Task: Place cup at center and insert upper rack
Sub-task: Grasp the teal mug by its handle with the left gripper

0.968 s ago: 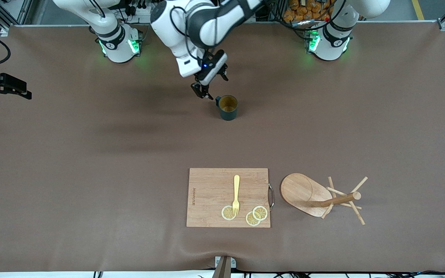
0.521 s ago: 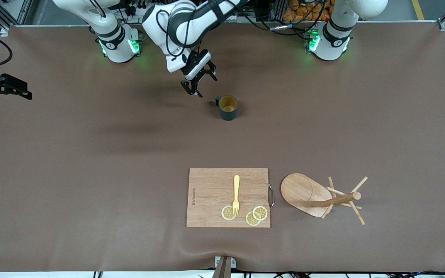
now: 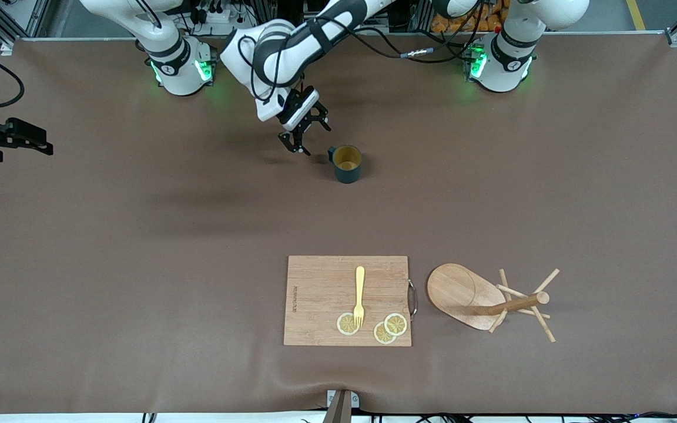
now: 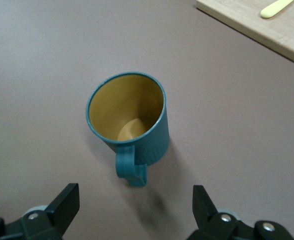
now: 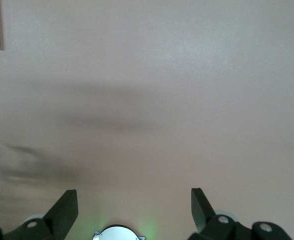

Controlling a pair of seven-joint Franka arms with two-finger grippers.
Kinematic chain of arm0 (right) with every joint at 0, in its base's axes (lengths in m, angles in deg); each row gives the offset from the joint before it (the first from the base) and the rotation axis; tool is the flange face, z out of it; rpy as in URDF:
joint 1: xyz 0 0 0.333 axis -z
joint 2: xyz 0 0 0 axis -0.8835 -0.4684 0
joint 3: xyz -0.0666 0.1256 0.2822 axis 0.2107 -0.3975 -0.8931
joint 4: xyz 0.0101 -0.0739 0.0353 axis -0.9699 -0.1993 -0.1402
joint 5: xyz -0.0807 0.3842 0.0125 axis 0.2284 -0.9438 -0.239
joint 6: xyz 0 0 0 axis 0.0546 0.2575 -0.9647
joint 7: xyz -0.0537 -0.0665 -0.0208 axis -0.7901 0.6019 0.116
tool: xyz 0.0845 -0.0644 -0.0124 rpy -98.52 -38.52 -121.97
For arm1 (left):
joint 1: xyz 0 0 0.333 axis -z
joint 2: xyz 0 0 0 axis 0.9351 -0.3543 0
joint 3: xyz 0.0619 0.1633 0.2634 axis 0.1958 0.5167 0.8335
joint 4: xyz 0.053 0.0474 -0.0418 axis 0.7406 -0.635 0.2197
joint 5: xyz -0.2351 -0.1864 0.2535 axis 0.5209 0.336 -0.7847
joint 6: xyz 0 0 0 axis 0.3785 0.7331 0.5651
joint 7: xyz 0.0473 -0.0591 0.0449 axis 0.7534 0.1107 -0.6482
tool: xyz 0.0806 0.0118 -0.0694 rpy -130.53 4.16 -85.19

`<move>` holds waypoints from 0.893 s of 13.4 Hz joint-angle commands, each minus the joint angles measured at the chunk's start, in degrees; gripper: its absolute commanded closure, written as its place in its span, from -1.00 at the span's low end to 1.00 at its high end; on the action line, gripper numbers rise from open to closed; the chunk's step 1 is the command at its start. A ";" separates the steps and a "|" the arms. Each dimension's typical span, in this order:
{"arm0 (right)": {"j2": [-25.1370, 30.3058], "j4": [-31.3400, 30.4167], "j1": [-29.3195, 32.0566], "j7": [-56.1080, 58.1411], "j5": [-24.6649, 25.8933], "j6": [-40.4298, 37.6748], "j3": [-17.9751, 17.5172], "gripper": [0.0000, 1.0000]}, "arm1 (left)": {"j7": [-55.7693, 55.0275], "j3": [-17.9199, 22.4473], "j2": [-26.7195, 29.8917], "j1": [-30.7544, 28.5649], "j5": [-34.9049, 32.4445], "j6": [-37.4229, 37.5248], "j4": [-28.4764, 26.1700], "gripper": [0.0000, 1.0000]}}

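I see the table [image 3: 138,235] under its brown cover, and I place everything against the cup [image 3: 347,163], which stands upright on it in the half toward the arms' bases, roughly midway between the two ends, its yellowish inside showing.

The left arm reaches from its base across to the cup. Its left gripper [image 3: 303,138] hangs low over the cover just beside the cup, on the handle side and toward the right arm's end. In the left wrist view I see its fingers [image 4: 62,205] spread wide with nothing between them; the cup [image 4: 128,122] sits ahead of the fingertips, apart from them, its handle [image 4: 130,168] turned toward the gap between them.

The cutting board [image 3: 348,300] lies well apart from the cup, nearer to the front camera. On it rest a yellow fork [image 3: 359,295] and three lemon slices [image 3: 383,328], the fork's tines over one slice.

The mug tree [image 3: 487,304] lies tipped on its side just beside the board, toward the left arm's end of the table, also well nearer the camera than the cup; its oval base faces the board and its pegs point away.

The right gripper [image 3: 24,136] waits at the right arm's end of the table, well apart from the cup. In the right wrist view its fingers [image 5: 62,207] stand wide apart and empty over bare cover.
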 commanded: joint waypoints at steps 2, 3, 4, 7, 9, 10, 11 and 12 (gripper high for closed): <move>-0.10 0.17 -0.74 -0.26 0.44 0.01 0.46 -1.00 | -2.95 0.84 -3.68 0.33 -1.05 -0.01 2.61 -1.00; -0.10 0.26 -0.74 -0.26 0.44 0.01 0.46 -1.00 | -3.04 1.11 -4.38 0.33 -1.05 -0.02 2.52 -1.00; -0.10 0.26 -0.56 -0.18 0.53 0.01 0.46 -1.00 | -3.04 1.54 -4.56 0.33 -1.05 -0.02 2.52 -1.00; -0.10 0.26 -0.74 -0.18 0.44 0.01 0.46 -1.00 | -3.04 2.33 -5.27 0.33 -0.97 0.07 2.52 -1.00; -0.37 0.26 -0.65 -0.09 0.44 0.01 0.46 -1.00 | -3.04 2.69 -5.27 0.33 -0.96 0.07 2.35 -0.74; -0.46 0.26 -0.56 -0.09 0.44 0.01 0.46 -1.00 | -3.04 2.95 -5.27 0.33 -0.96 0.07 2.35 -0.54; -0.63 0.34 -0.47 0.00 0.44 0.10 0.46 -1.00 | -2.96 3.04 -5.27 0.33 -0.96 0.07 2.26 -0.35; -0.72 0.35 -0.56 0.00 0.44 0.10 0.46 -1.00 | -2.96 3.04 -5.27 0.25 -0.96 0.07 2.26 -0.19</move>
